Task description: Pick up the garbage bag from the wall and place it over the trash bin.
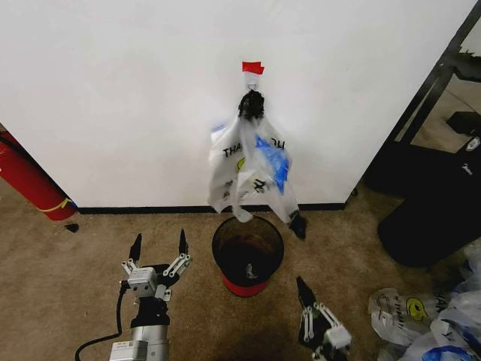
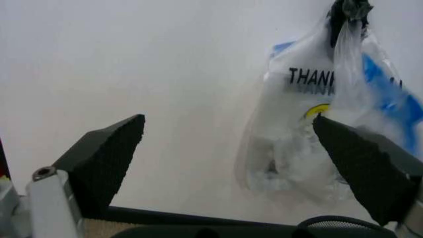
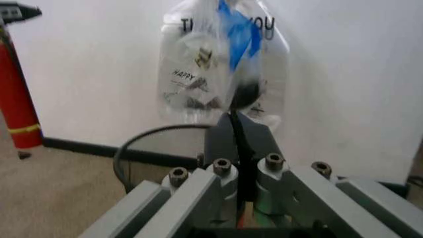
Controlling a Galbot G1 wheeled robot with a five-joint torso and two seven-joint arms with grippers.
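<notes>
Garbage bag hangs on the wall: thin translucent white plastic, black "THANK YOU" print, yellow smiley, blue strips. Handles are bunched dark at the top, just under a red tape piece. Body is crumpled and hangs limp, its lower edge just above the bin rim. Wall is plain white with a black baseboard along the carpet. Trash bin is a round black wire-mesh basket with a red base, upright on the carpet directly below the bag, close to the wall.
</notes>
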